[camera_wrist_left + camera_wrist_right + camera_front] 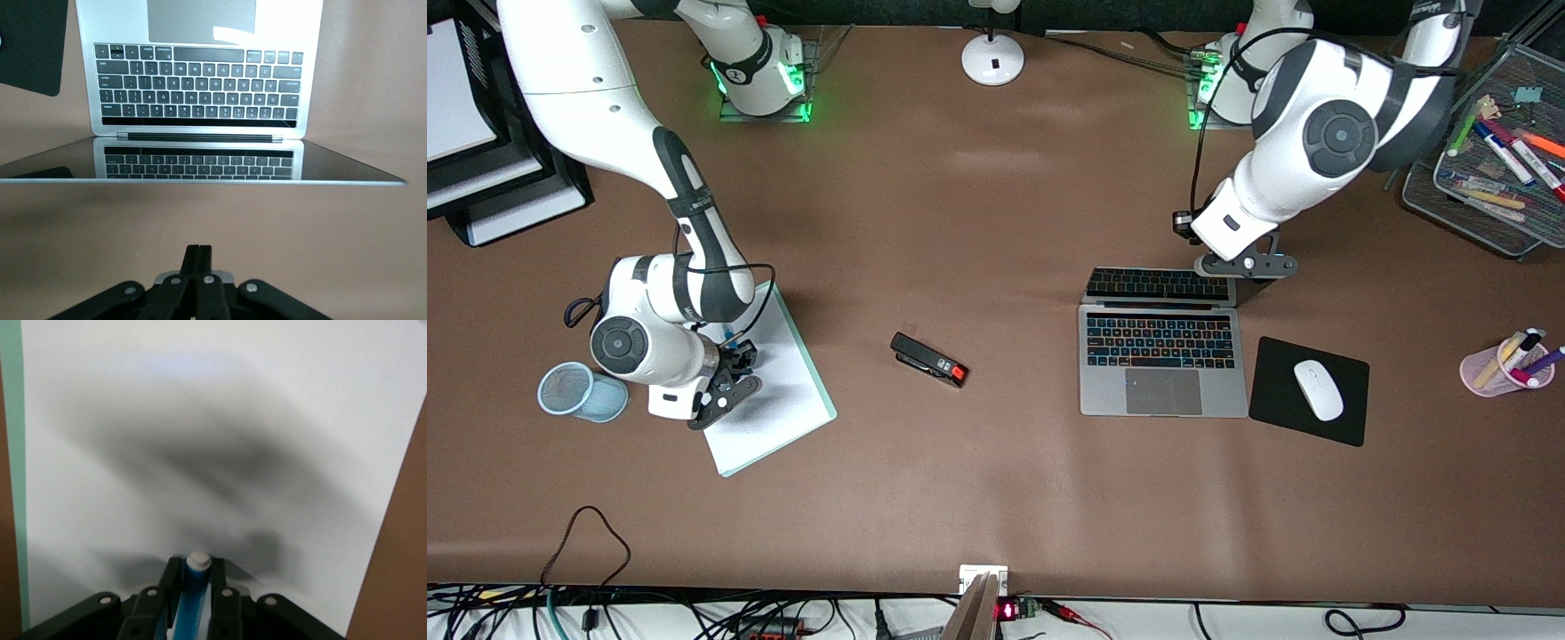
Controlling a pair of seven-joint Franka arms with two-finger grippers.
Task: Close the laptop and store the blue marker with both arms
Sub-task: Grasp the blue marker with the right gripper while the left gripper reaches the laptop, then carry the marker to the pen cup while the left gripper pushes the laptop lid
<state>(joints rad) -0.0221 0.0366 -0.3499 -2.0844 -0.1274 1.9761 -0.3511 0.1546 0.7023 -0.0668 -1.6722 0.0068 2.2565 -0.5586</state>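
The laptop [1163, 373] lies open on the table toward the left arm's end. Its lid [1156, 284] is tilted up, and the dark screen [200, 163] mirrors the keyboard [200, 87]. My left gripper [1245, 264] is shut and empty, high above the table near the lid's upper edge and apart from it; its fingertips [199, 248] press together. My right gripper [734, 360] is closing on the blue marker [193, 600], whose whitish end [198, 560] sticks out past the fingers. It hangs just over a white notepad [774, 400].
The notepad [200, 420] has a teal edge. A blue mesh cup [578, 391] lies on its side beside it. A black stapler [929, 360] lies mid-table. A black mousepad [1343, 427] bears a white mouse [1318, 388]. Also here: a pink marker cup [1507, 364], a wire tray [1494, 160], a lamp base [992, 58].
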